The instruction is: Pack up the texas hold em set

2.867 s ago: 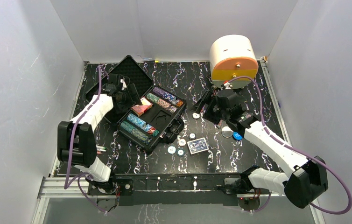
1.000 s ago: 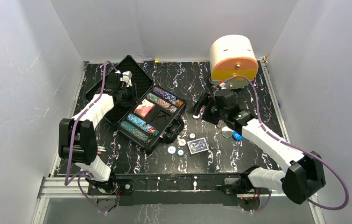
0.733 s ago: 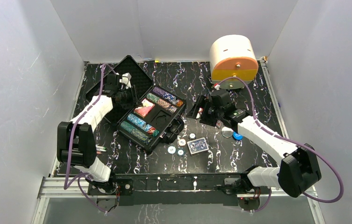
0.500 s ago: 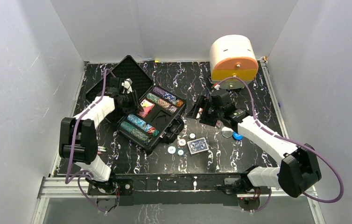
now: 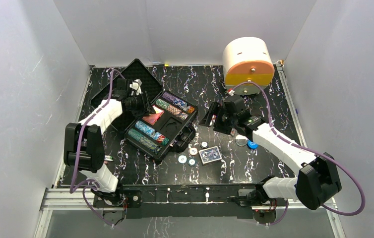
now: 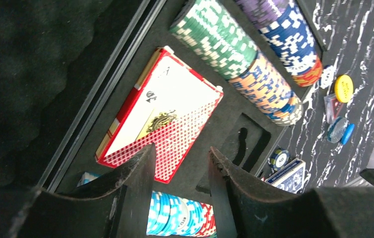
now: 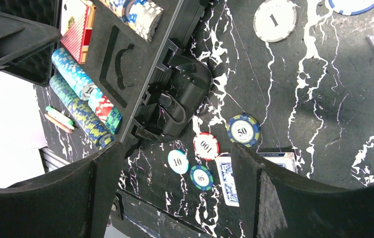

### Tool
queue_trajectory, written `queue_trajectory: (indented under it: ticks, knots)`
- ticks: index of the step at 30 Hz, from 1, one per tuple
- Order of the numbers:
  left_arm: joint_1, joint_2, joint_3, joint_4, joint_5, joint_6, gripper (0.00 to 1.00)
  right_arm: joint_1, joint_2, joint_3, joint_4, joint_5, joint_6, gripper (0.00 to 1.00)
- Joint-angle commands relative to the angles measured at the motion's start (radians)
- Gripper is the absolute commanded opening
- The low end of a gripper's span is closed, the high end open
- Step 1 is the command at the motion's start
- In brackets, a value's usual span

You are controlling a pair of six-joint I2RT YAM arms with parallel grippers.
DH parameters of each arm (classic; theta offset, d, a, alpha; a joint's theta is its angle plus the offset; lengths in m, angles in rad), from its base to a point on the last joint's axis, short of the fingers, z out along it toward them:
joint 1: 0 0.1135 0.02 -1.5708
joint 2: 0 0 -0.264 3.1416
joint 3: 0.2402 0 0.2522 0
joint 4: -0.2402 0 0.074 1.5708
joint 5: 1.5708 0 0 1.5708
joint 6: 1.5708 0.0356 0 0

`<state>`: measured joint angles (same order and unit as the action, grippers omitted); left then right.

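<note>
- The black case lies open on the table. Its foam-lined lid is swung back on the side away from the handle, and its long axis runs slantwise across the table.
- The left gripper hangs over the case's hinge side, right above the red card deck.
- That deck lies in the case's middle compartment, between the chip rows, with its long axis roughly parallel to the hinge.
- The left jaws stand a little apart with nothing between them. Whether a fingertip touches the deck cannot be told.
- The right gripper hovers off the case's handle side, above the loose chips and the blue card deck. Both lie on the table just beyond the handle.
- The right jaws are spread wide and hold nothing.
</note>
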<state>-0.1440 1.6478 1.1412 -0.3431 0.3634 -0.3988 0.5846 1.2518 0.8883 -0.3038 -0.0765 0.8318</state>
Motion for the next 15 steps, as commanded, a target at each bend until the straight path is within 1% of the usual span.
queue_trajectory:
  ticks: [1,5,7,11,15]
  knots:
    - [-0.015,-0.032,0.025,-0.01,0.075,0.011,0.4,0.0,-0.011,0.057,-0.023,0.022,-0.038,0.85]
    - [-0.039,-0.053,-0.032,-0.011,0.066,0.005,0.35,0.003,0.001,0.063,-0.041,0.023,-0.055,0.81]
    - [-0.057,-0.053,-0.059,-0.01,0.04,-0.002,0.34,0.002,0.009,0.064,-0.052,0.029,-0.062,0.78]
    - [-0.083,-0.012,-0.079,-0.032,-0.079,-0.031,0.33,0.006,0.035,0.076,-0.099,0.059,-0.088,0.74]
    - [-0.089,0.011,-0.097,-0.017,-0.16,-0.064,0.32,0.032,0.061,0.108,-0.188,0.147,-0.116,0.74]
